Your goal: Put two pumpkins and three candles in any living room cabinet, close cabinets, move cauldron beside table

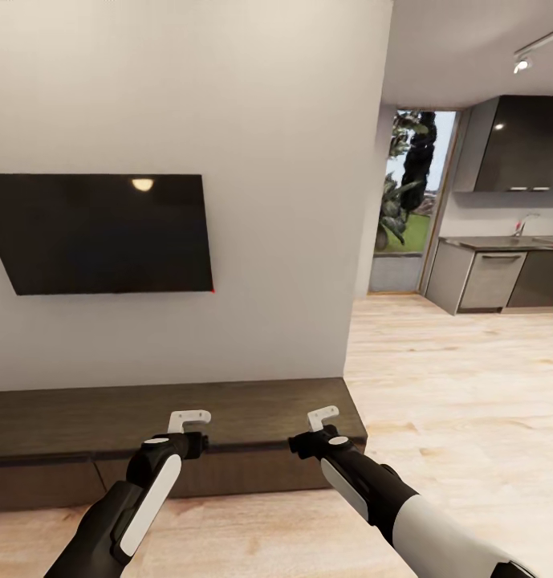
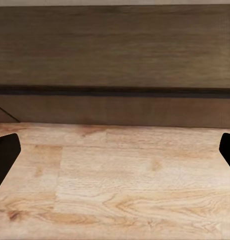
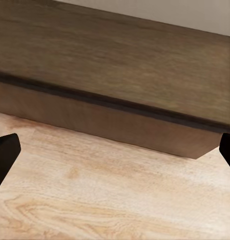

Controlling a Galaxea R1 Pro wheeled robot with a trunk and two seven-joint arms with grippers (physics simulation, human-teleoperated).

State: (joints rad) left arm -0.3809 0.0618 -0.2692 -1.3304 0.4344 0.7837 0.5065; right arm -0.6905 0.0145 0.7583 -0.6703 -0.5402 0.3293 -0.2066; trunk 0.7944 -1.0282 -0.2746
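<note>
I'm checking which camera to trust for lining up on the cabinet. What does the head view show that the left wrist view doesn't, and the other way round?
Head view alone: the wall-mounted TV, the kitchen counter, the glass door, both arms, the left gripper and the right gripper, and the cabinet's right end.

Left wrist view alone: a close look at the cabinet's front face and the dark groove under its top, framed by black fingertips set wide apart.

Both: the dark cabinet, shut, and the pale wood floor.

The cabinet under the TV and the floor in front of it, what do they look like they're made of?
The cabinet looks like dark brown wood or wood veneer, matte: faint grain runs along its top and flat front. The floor looks like pale wood planks or laminate, with clear grain, knots and board seams, slightly satin.
</note>
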